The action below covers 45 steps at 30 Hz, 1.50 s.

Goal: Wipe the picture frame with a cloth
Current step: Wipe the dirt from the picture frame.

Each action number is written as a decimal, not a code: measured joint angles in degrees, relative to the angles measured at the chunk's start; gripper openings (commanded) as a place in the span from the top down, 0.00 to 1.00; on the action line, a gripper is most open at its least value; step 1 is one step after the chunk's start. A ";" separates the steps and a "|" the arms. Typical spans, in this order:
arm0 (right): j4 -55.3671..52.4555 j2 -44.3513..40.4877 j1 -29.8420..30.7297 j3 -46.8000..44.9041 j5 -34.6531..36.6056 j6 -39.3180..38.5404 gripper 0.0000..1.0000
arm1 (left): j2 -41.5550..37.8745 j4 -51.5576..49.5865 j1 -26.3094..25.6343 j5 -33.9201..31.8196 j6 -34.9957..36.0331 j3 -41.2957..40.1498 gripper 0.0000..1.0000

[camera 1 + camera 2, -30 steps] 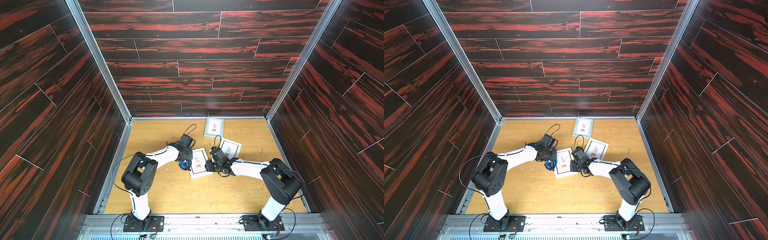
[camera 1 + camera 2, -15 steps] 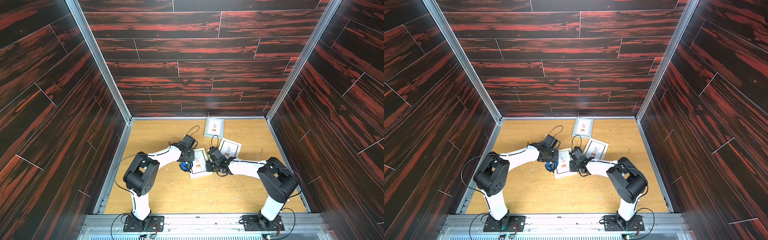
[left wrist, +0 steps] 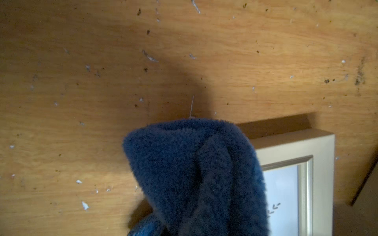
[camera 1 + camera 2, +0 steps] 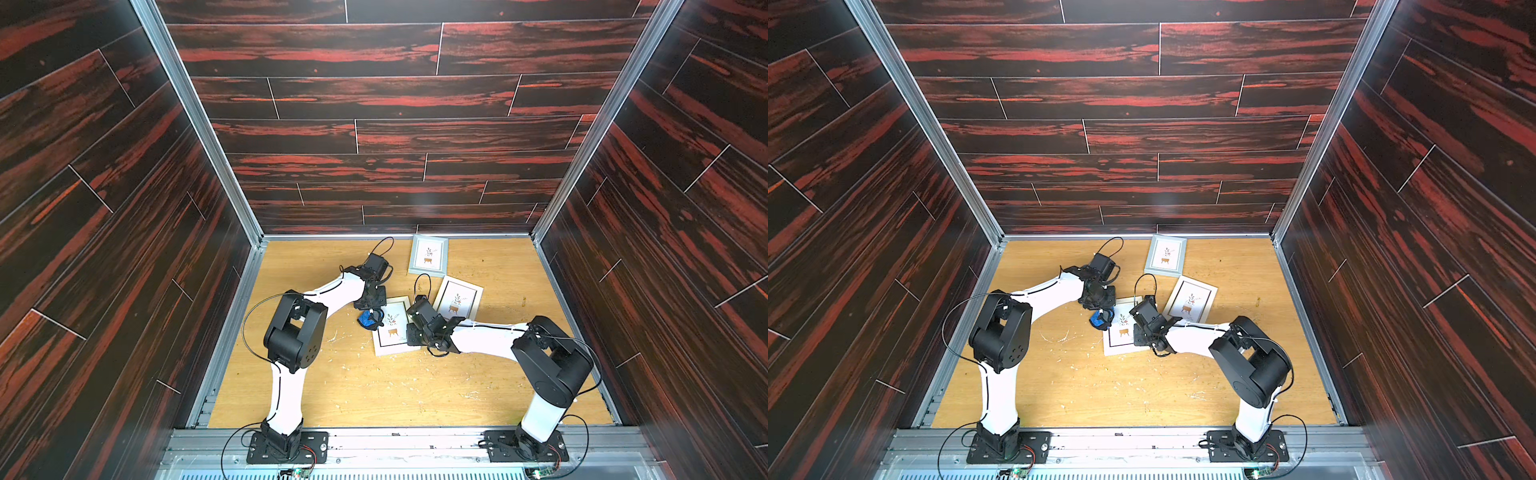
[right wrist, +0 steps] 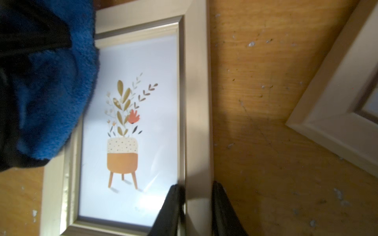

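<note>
The picture frame [image 4: 392,332] lies flat mid-table, a pale frame round a print of a potted plant [image 5: 122,130]. The blue fluffy cloth [image 4: 367,319] hangs bunched from my left gripper [image 4: 372,313], which is shut on it. In the left wrist view the cloth [image 3: 194,173] hides the fingertips. It rests at the frame's far left corner [image 3: 294,147], overlapping the edge in the right wrist view [image 5: 57,87]. My right gripper [image 5: 197,196] is shut on the frame's right-hand border, one finger on the glass side and one on the outer side.
Two more frames lie behind: a grey-blue one [image 4: 428,255] near the back wall and a cream one [image 4: 457,299], whose corner [image 5: 337,98] sits close to my right gripper. White specks litter the wooden table [image 4: 374,386]. Dark panelled walls enclose it on three sides.
My right gripper has shifted slightly left and closed onto the frame's border. The left gripper, still holding the cloth, has edged a little toward the frame's far corner.
</note>
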 measured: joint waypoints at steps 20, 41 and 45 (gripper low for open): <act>0.28 0.00 0.11 -0.42 -0.20 1.22 1.00 | 2.34 9.05 -3.21 12.59 -10.01 -1.16 1.00; 0.22 0.02 0.02 -0.39 -0.87 2.16 1.00 | -9.68 4.00 -3.15 4.92 -7.50 -11.39 1.00; 0.22 0.02 0.02 -0.39 -0.87 2.19 1.00 | -8.02 6.19 -6.27 9.09 -8.72 -11.32 1.00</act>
